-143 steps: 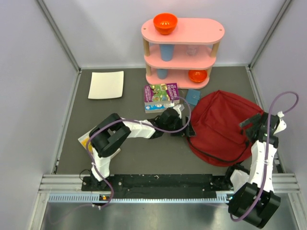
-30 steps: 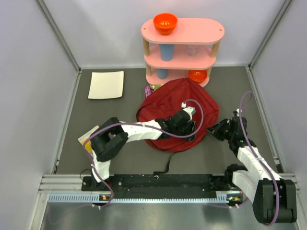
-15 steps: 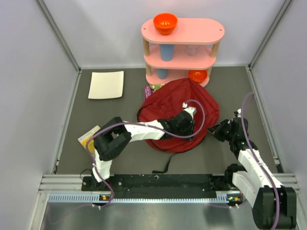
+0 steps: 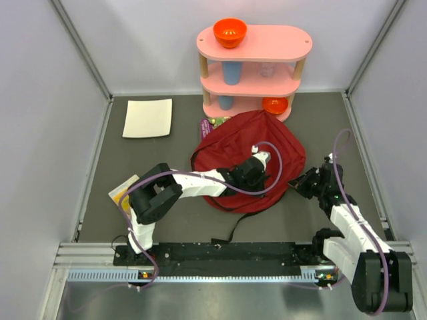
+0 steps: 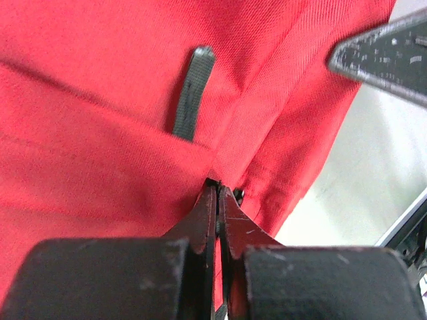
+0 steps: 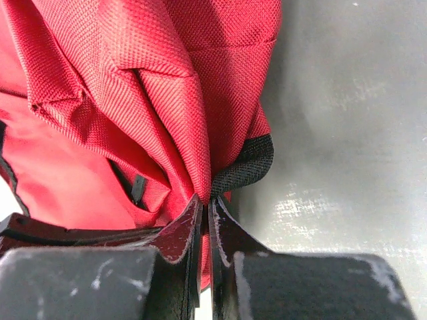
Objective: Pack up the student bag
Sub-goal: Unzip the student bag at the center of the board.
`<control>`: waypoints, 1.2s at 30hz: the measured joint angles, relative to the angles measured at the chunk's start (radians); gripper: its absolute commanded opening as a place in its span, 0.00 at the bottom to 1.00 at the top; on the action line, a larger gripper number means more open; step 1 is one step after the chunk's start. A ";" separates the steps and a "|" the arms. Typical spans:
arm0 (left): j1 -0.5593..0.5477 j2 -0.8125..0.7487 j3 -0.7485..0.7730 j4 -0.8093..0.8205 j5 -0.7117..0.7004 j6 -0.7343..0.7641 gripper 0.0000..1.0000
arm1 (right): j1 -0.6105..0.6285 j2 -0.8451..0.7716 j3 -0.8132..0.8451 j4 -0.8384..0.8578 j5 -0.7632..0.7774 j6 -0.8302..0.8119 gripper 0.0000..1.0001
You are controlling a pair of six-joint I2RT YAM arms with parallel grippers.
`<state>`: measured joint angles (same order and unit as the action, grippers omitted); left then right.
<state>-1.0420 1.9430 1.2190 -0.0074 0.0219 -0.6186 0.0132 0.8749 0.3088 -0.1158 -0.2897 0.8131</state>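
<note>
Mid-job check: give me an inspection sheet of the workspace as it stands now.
Surface: dark table mat, partly covered.
Job's things: student bag lying mid-table, black strap trailing nearward.
Clutter: pink shelf holding orange bowls and blue cups; white sheet; book partly under the bag.
Grippers: left gripper and right gripper, jaws shut on bag fabric.
Cables: purple cables looped along both arms.
Surroundings: grey walls.

Overhead; wrist close-ups, perhaps sharing bag point(image 4: 233, 137).
</note>
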 measured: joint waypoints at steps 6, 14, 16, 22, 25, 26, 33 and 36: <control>0.001 -0.098 -0.113 0.027 0.013 0.016 0.00 | 0.000 0.097 0.028 -0.009 0.033 -0.010 0.01; 0.001 -0.169 -0.159 0.085 0.041 0.047 0.00 | 0.000 0.154 0.054 0.004 0.061 -0.027 0.00; 0.001 -0.170 -0.170 0.091 0.048 0.048 0.00 | 0.000 0.165 0.057 0.003 0.066 -0.027 0.00; 0.006 -0.189 -0.225 0.070 0.015 0.046 0.00 | -0.017 0.217 0.085 0.004 0.067 -0.033 0.00; 0.013 -0.247 -0.283 0.050 -0.017 0.047 0.00 | -0.064 0.224 0.086 0.019 0.040 -0.038 0.00; 0.017 -0.276 -0.307 0.040 -0.026 0.047 0.00 | -0.084 0.226 0.087 0.023 0.030 -0.041 0.00; 0.023 -0.423 -0.373 0.006 -0.069 0.071 0.00 | -0.154 0.268 0.136 0.027 -0.020 -0.076 0.00; 0.023 -0.457 -0.377 -0.018 -0.092 0.082 0.00 | -0.167 0.308 0.158 0.034 -0.035 -0.086 0.07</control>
<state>-1.0187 1.4860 0.8425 -0.0254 -0.0704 -0.5369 -0.1543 1.1831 0.4671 -0.0818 -0.3252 0.7273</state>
